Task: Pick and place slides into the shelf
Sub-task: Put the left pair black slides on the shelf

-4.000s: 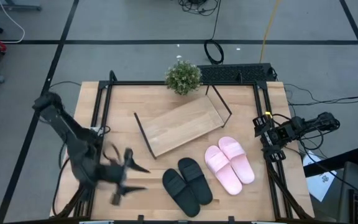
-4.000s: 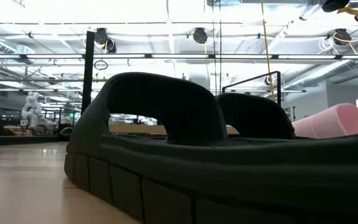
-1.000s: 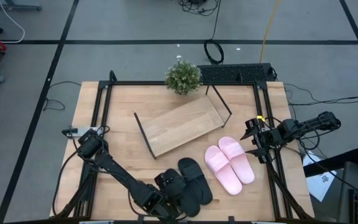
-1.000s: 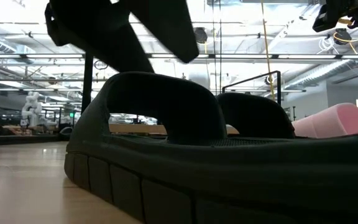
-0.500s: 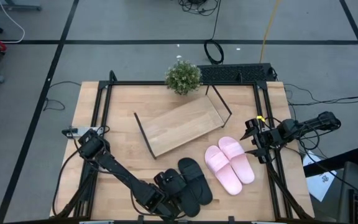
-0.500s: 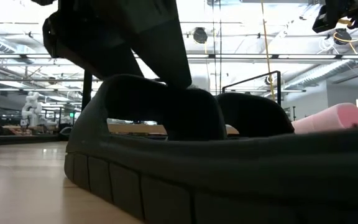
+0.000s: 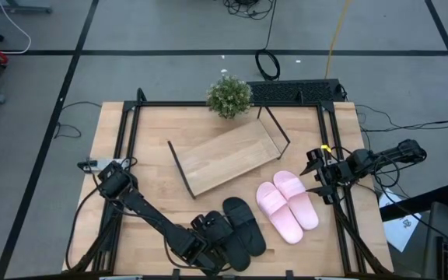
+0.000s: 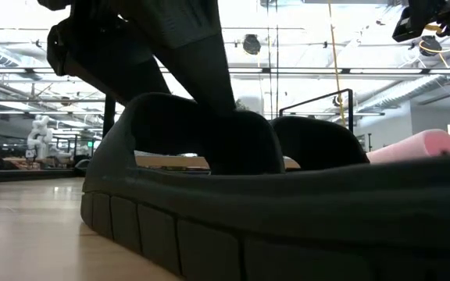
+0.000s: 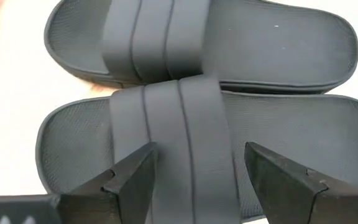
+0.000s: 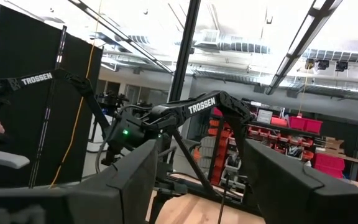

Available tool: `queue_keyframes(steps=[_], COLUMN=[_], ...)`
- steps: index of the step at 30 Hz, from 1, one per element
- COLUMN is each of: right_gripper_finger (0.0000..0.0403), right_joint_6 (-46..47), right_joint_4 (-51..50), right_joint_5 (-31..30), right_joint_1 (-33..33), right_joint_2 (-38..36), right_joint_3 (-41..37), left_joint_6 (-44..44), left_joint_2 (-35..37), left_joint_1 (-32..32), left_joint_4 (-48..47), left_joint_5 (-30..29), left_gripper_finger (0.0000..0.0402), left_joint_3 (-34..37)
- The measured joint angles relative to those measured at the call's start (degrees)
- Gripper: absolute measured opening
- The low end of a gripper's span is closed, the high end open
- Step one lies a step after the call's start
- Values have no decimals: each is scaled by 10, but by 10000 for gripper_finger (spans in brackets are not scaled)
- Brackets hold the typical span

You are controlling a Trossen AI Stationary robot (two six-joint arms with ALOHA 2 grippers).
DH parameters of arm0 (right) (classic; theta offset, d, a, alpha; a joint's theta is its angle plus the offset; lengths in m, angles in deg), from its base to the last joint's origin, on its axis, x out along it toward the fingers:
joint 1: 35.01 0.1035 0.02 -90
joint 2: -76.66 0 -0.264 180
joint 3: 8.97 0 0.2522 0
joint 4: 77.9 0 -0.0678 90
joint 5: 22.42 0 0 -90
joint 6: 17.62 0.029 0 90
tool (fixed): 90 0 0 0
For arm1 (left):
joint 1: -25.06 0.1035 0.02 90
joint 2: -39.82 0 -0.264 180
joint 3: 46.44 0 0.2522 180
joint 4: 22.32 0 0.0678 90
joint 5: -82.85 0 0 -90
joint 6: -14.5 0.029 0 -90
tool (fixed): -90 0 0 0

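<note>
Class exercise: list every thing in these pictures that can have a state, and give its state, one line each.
left gripper: open, fingers astride the strap of one black slide.
right gripper: open, empty, at the table's right edge.
black slides: side by side on the table.
pink slides: side by side on the table.
shelf: empty.

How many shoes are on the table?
4. Two black slides lie at the front, the left gripper over one. Two pink slides lie to their right. None sits on the shelf.

Black slides (image 7: 237, 231) and pink slides (image 7: 288, 205) lie paired beside my empty slanted wood shelf (image 7: 228, 156).
</note>
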Motion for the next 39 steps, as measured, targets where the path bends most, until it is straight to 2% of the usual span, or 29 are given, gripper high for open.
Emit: queue_keyframes(steps=[6,14,25,32,39], right_gripper_finger=[226,226,226,226,226], right_joint_6=[0,0,0,0,0], right_joint_4=[0,0,0,0,0], right_joint_5=[0,0,0,0,0], right_joint_1=[0,0,0,0,0], right_joint_2=[0,0,0,0,0], right_joint_3=[0,0,0,0,0], left_joint_6=[-44,-55,-68,-56,-26], left_joint_2=[0,0,0,0,-3], left_joint_1=[5,11,14,12,-2], left_joint_4=[-40,-43,-40,-44,-68], left_joint_5=[18,25,36,36,20], left_gripper_finger=[252,245,134,93,59], left_joint_3=[0,0,0,-7,-67])
